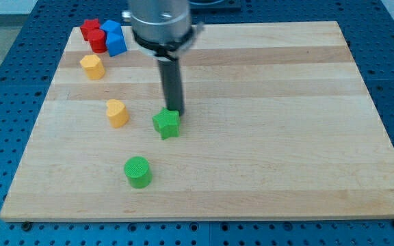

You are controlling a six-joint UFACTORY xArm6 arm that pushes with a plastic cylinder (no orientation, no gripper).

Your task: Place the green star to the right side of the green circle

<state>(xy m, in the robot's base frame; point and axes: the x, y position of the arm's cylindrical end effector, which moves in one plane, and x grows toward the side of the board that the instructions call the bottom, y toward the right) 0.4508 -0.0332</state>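
The green star (166, 124) lies on the wooden board a little left of the middle. The green circle (137, 171) stands below and to the left of it, near the view's bottom edge of the board. My tip (174, 111) is at the star's upper right edge, touching or almost touching it. The rod rises from there to the arm's grey body at the view's top.
A yellow heart-shaped block (117, 113) lies left of the star. A yellow block (92, 67) is farther up and left. Red blocks (93, 34) and blue blocks (113, 37) cluster at the board's top left corner. The board (286, 137) lies on a blue table.
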